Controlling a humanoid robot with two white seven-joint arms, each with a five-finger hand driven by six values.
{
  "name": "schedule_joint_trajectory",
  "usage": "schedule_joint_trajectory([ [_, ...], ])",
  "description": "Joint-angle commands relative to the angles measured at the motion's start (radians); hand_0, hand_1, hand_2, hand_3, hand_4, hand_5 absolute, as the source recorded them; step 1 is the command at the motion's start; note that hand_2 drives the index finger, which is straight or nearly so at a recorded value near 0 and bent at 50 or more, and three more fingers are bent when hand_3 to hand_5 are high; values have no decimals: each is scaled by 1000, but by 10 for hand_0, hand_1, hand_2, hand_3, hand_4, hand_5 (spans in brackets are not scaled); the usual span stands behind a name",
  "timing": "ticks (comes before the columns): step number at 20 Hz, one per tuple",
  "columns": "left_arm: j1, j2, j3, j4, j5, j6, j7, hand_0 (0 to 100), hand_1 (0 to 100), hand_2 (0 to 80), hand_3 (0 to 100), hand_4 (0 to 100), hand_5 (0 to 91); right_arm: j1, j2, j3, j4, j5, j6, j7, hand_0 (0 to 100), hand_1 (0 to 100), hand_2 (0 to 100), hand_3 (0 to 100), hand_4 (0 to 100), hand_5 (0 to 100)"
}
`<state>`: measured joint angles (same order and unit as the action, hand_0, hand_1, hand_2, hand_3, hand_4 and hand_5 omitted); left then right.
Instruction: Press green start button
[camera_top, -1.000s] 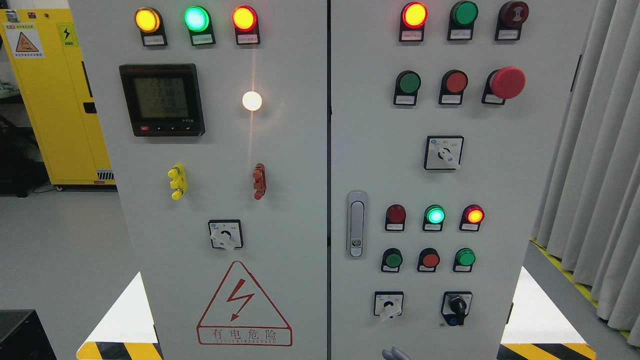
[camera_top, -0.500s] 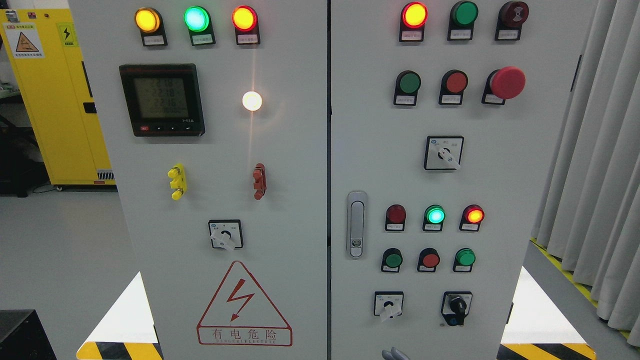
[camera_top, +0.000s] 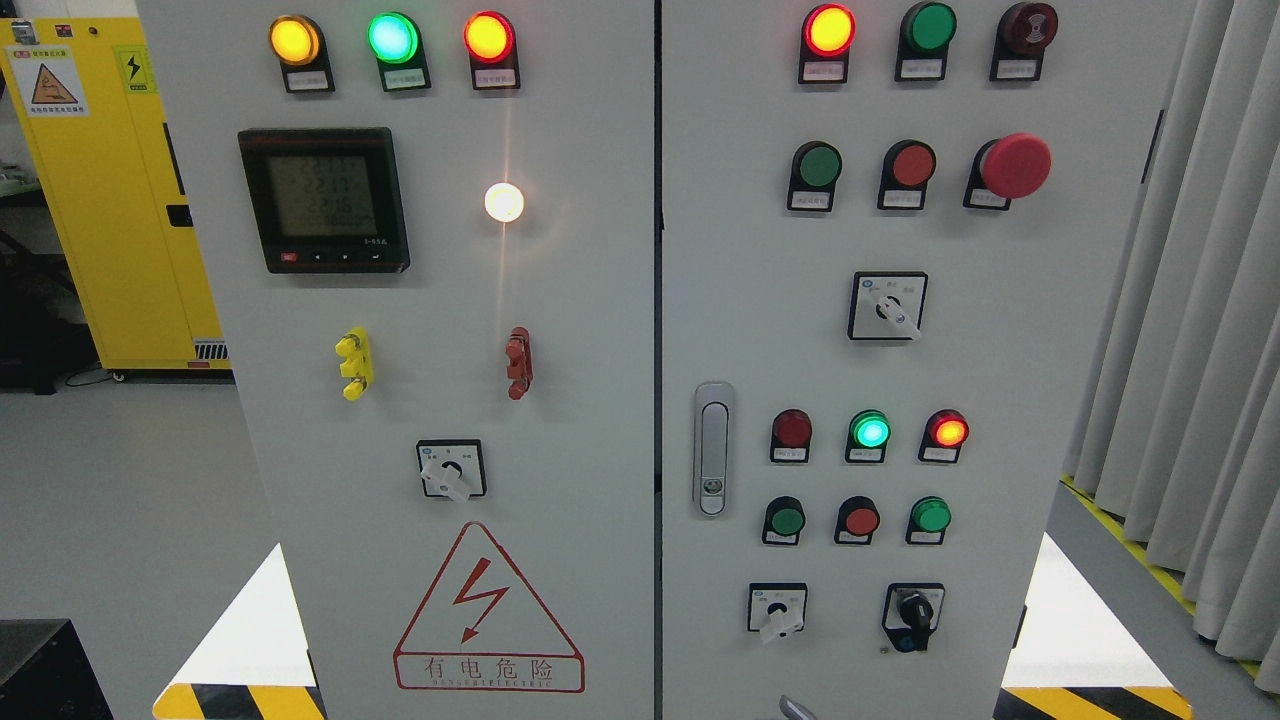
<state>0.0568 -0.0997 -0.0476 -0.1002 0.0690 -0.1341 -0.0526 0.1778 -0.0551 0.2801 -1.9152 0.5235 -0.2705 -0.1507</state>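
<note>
Curtain (camera_top: 1190, 330) right of grey cabinet (camera_top: 600, 320), yellow locker (camera_top: 110, 200) left.

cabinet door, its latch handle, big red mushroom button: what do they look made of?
Cabinet door: likely painted sheet metal, matte pale grey, flat and even with a soft lamp reflection.
Latch handle: looks like brushed or satin metal, silvery with dull highlights; could be plated plastic.
Red mushroom button: probably moulded plastic, smooth uniform red with little gloss.
</note>
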Motion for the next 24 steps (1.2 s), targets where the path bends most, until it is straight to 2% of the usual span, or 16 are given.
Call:
schedule_joint_trajectory([
  [1, 0, 0, 0, 0, 0, 1, 0, 120, 556, 0, 0, 0, 0, -63, 1, -58, 27, 262, -4, -7, 516, 860, 0, 861, 937, 935],
  [5, 0, 0, 0, 1, 0, 1, 0, 120, 556, 0, 0, 0, 0, -176, 6, -68, 85, 377, 1, -6, 515, 870, 3, 892, 974, 981],
  [8, 0, 0, 0, -1, 0, 1, 0, 120, 556, 0, 0, 0, 0, -254, 8, -101, 133, 389, 2, -6, 453, 879, 14, 899, 977, 984],
  [9, 0, 0, 0, 0, 0, 1, 0, 120, 556, 0, 0, 0, 0, -271, 8, -104, 146, 400, 4, -4, 603, 906, 21, 891, 972, 979],
  [10, 1, 0, 0, 1, 0, 1, 0, 120, 556, 0, 0, 0, 0, -285, 8, -114, 159, 409, 4, -4, 795, 967, 33, 881, 960, 970],
  [12, 0, 0, 0, 1, 0, 1, 0, 120, 556, 0, 0, 0, 0, -308, 8, -136, 180, 414, 4, -4, 842, 995, 37, 877, 954, 967],
  [18, 0, 0, 0, 1, 0, 1, 0, 120, 556, 0, 0, 0, 0, -366, 8, -137, 243, 414, 4, 5, 1000, 1000, 36, 868, 940, 956],
  [24, 0, 0, 0, 1, 0, 1, 0, 120, 556, 0, 0, 0, 0, -409, 8, -139, 285, 406, 5, 5, 1000, 1000, 36, 864, 934, 954],
])
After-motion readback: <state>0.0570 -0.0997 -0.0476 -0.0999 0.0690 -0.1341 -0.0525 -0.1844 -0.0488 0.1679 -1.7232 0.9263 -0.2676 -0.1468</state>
